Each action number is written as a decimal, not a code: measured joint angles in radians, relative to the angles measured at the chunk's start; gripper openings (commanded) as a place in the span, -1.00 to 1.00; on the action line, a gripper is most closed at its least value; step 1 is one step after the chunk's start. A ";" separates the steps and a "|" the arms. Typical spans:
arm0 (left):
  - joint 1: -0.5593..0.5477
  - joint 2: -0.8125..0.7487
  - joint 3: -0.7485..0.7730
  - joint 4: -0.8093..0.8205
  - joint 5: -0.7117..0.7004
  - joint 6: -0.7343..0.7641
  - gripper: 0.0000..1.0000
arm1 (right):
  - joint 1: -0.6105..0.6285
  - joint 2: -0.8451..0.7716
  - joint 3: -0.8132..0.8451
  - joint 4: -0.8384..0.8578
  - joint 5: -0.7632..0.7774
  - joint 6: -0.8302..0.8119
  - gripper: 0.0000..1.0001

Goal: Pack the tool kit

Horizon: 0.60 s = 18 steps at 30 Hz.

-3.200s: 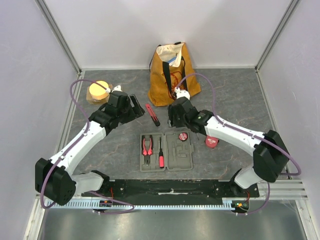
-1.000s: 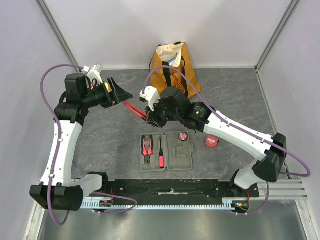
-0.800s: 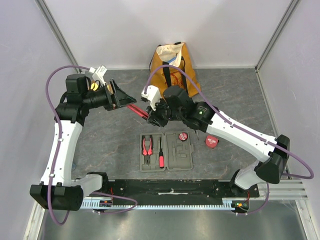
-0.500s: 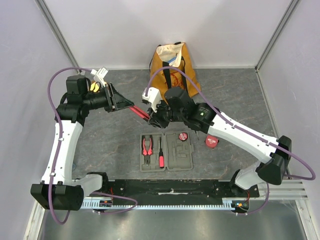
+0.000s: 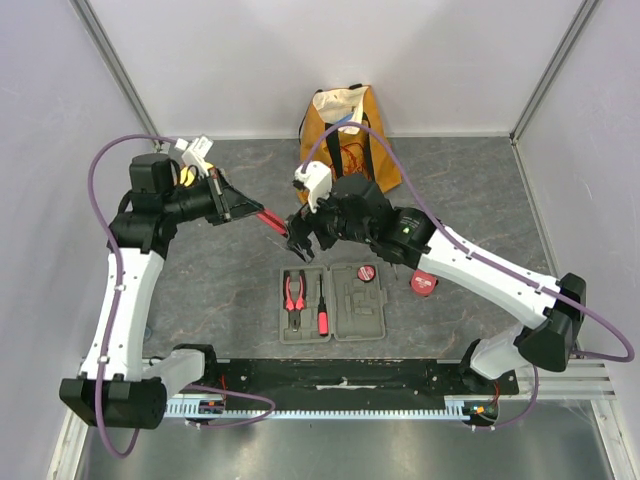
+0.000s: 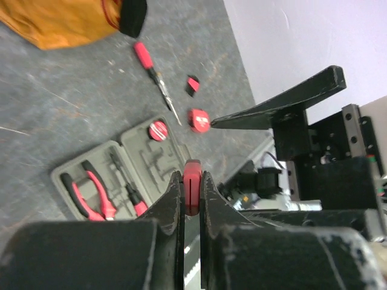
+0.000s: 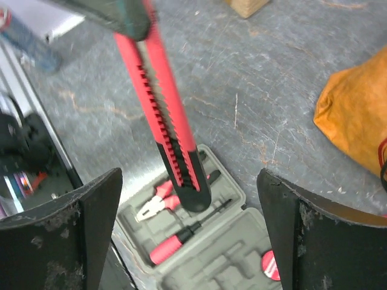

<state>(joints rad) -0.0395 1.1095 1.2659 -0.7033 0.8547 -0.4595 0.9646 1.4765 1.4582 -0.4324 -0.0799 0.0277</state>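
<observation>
The left gripper (image 5: 243, 209) is pressed together on the red end of the knife (image 7: 163, 96) and holds it in the air, far and left of the case. The right gripper (image 5: 303, 243) is spread wide, with one finger on each side of the knife's black end. In the right wrist view neither finger touches it.

On the table (image 5: 220, 290) the bag (image 5: 335, 160) stands at the far side. The case (image 5: 350, 300) lies open and flat at the near middle. Its left half holds the pliers (image 5: 294, 293) and a screwdriver (image 5: 322, 315). The tape measure (image 5: 423, 283) lies just right of the case. A loose screwdriver (image 6: 151, 66) lies out on the table near the bag.

We judge this to be a handover: the knife is passing from left to right so it can be laid in its slot. Next, the right fingers must close squarely on the black end before the left lets go. The left should then draw back to the left without dragging the knife. We cannot tell which slot fits it. The tape measure and loose screwdriver are not yet packed.
</observation>
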 measured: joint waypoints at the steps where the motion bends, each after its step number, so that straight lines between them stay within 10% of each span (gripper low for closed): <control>1: 0.000 -0.014 0.001 0.006 -0.030 0.005 -0.96 | 0.000 -0.003 0.000 0.011 0.027 0.039 0.96; 18: -0.002 -0.264 -0.182 0.769 -0.340 0.087 -0.96 | -0.039 0.011 0.111 0.290 0.240 1.243 0.93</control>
<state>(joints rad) -0.0418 0.8455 1.0836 0.0662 0.5152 -0.3725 0.9253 1.4872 1.5692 -0.1421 0.1600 1.2709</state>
